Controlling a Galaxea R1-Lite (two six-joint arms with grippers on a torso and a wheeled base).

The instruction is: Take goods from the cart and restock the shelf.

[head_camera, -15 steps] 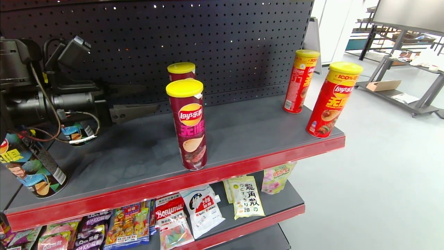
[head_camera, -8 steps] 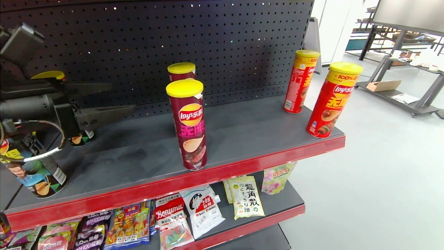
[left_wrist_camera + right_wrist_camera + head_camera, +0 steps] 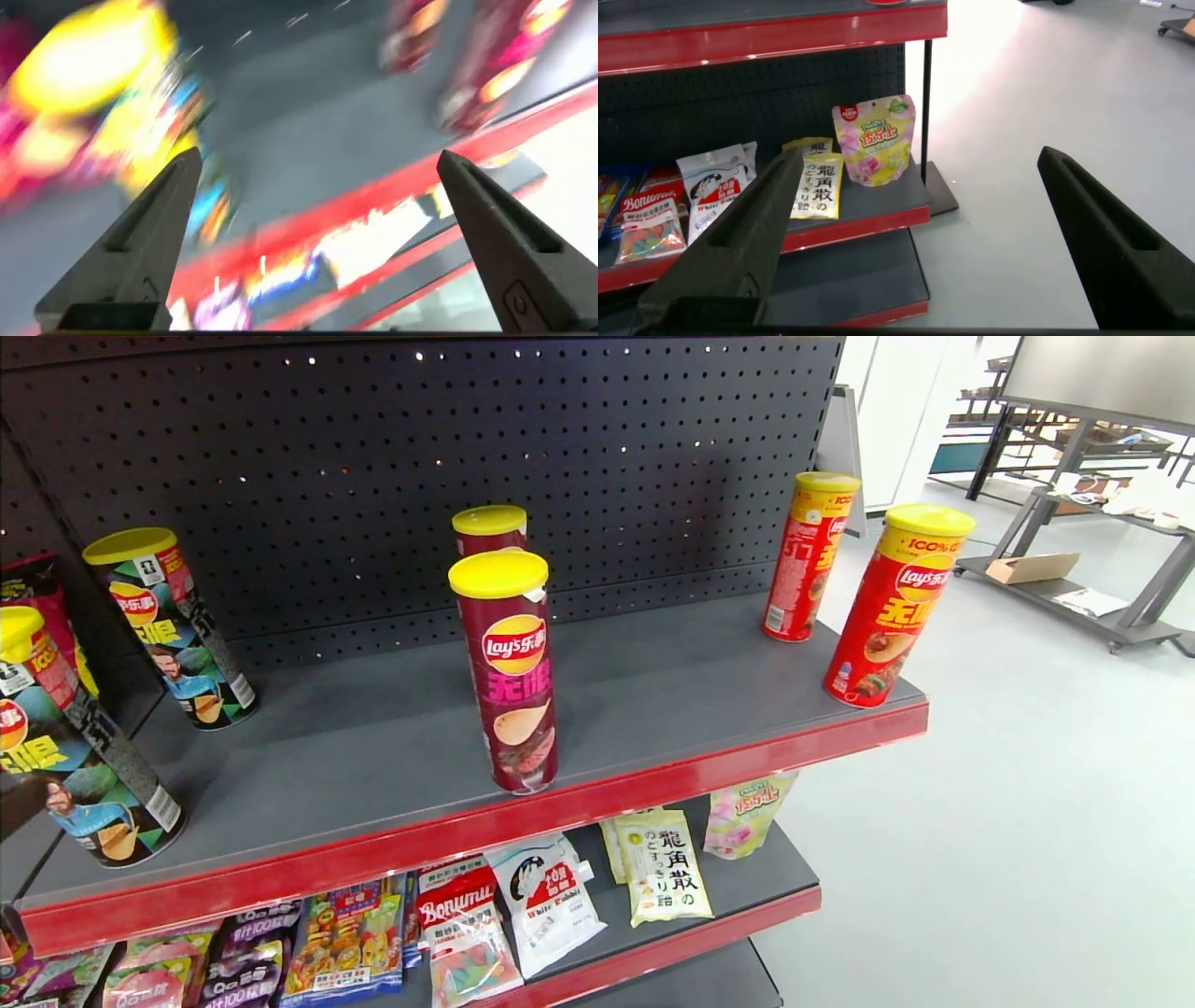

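The left gripper (image 3: 318, 157) is spread wide, with nothing between its tapered matte-black wedge fingers. Ahead of them, all streaked with blur, are a yellow-lidded tube close by and the glossy red lip of the shelf (image 3: 392, 191) farther off. The right gripper (image 3: 920, 154) is equally wide and empty. Beyond its fingertips a soft pink-and-green pouch (image 3: 875, 140) stands on the lower tier beside flat, crinkled snack bags (image 3: 719, 191). On the matte grey shelf board, before the perforated dark pegboard (image 3: 373, 476), stand stiff cylindrical chip cans with yellow plastic lids. They are a rear teal can (image 3: 173, 625), a front teal can (image 3: 70, 747), maroon cans (image 3: 509, 672) and red cans (image 3: 896, 607). A second ago the left arm stretched across in front of the rear teal can. It has since drawn back, and that can stands free.
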